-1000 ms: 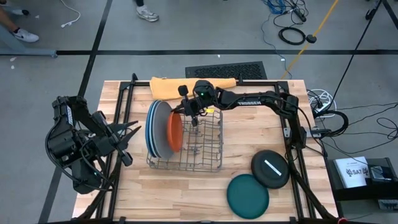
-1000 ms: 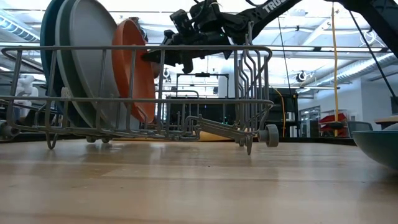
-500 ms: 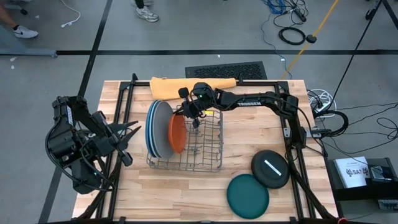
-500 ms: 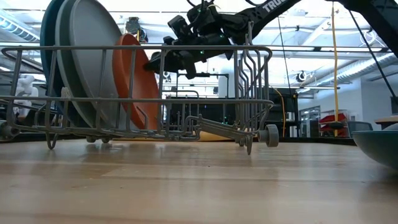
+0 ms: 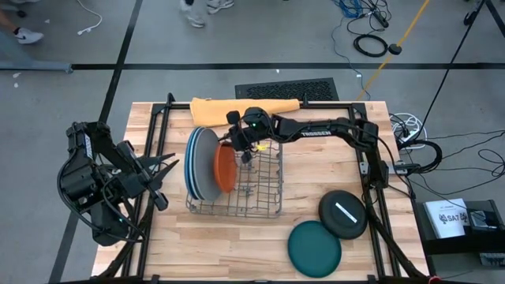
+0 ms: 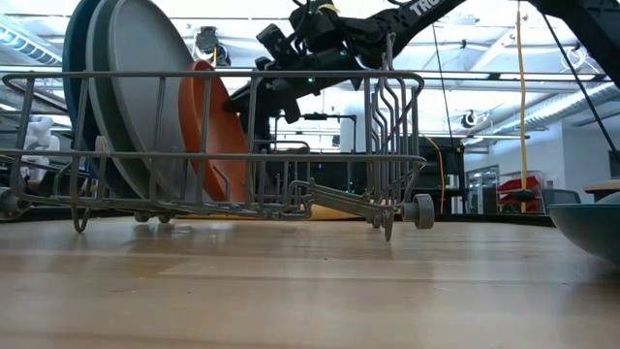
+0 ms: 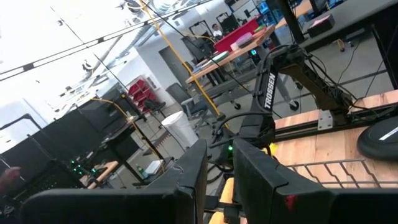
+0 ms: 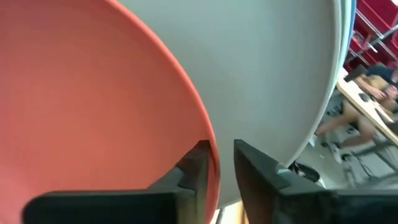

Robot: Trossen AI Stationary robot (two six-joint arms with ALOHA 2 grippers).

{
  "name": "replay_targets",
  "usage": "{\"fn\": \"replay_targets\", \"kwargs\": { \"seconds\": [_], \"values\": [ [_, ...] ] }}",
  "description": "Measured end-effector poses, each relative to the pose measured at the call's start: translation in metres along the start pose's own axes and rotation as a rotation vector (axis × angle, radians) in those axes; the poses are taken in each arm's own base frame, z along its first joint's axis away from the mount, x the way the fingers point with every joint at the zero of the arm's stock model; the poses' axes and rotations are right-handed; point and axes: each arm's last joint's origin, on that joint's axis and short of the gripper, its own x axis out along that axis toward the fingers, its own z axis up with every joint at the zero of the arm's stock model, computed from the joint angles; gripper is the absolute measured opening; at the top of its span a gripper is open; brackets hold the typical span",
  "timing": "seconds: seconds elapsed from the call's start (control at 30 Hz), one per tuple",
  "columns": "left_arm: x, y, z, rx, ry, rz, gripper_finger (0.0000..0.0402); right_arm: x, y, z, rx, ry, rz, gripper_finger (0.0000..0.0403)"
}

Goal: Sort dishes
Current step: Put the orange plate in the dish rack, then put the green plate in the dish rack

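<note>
Presently, my inventory, all placed from the wire dish rack (image 5: 237,180), a grey metal grid basket on the pale plank table (image 5: 237,244).

Item: orange plate (image 5: 223,168), smooth, matte, round, standing on edge inside the rack, leaning toward the bigger plates. My right gripper (image 5: 234,144) is at its upper rim at the rack's far side; in the right wrist view the rim runs into the narrow gap between the two dark fingers (image 8: 261,174), parted only slightly. Whether they truly pinch it or just bracket it, I cannot tell.

Item: grey plate (image 5: 203,162), large and smooth, upright in the rack just beside the orange one, with the blue plate (image 5: 190,162) behind it on the outer side.

Item: teal plate (image 5: 314,247) and black plate (image 5: 342,214) with its white stripe, both flat on the table beyond the rack's other side, overlapping at their edges.

Item: folded orange cloth (image 5: 217,108), soft, behind the rack.

Item: left gripper (image 5: 162,170), idle, well clear of the rack, its fingers nearly together on nothing.
</note>
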Motion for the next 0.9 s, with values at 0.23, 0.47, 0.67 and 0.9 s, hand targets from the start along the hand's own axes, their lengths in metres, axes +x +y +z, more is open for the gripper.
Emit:
{"fn": "replay_targets", "kwargs": {
  "seconds": [0.23,0.47,0.67,0.9],
  "values": [
    [0.002,0.000,0.000,-0.002,0.005,0.009,0.0080,0.002,0.006,0.007,-0.010,0.062,-0.052,0.0159],
    [0.002,0.000,0.000,-0.010,0.005,0.009,0.0080,-0.008,0.015,0.029,-0.087,0.178,-0.092,0.0225],
    [0.002,0.000,0.000,-0.010,0.005,0.009,0.0080,-0.026,0.022,0.056,-0.150,0.310,-0.158,0.0239],
    [0.002,0.000,0.000,-0.025,0.005,0.009,0.0080,-0.077,0.027,0.118,-0.336,0.424,-0.299,0.0231]
  ]
}}
